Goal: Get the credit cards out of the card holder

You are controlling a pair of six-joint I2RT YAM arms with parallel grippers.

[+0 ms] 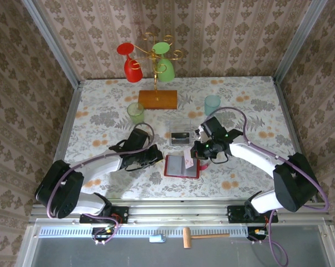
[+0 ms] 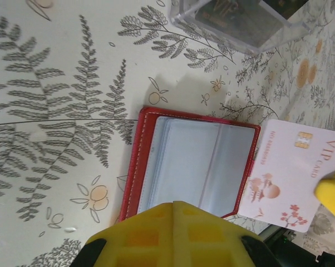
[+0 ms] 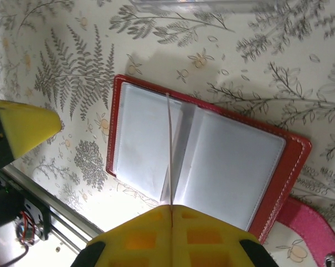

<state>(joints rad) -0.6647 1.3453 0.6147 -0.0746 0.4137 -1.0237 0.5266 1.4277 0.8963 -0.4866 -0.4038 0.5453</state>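
clutter stands along the back of the table: a gold wire stand (image 1: 155, 55) on a wooden base, with a red wine glass (image 1: 132, 64) and a green wine glass (image 1: 165, 65) hung upside down on it, then a pale green cup (image 1: 136, 112) and a teal cup (image 1: 212, 104). nearer, a clear plastic box (image 1: 180, 134) with something dark inside lies just behind the red card holder (image 1: 177, 168), which lies open and flat between the two arms. the right gripper (image 1: 197, 154) is pinched on a white vip card (image 2: 290, 175), held above the holder's right side. the left gripper (image 1: 157, 157) has its fingers together with nothing between them, at the holder's left edge; i cannot tell whether it touches. a flowered cloth (image 1: 245, 94) covers the table, patterned wallpaper (image 1: 223, 33) lines the walls, and a wooden mallet (image 1: 198, 236) lies on the near ledge.
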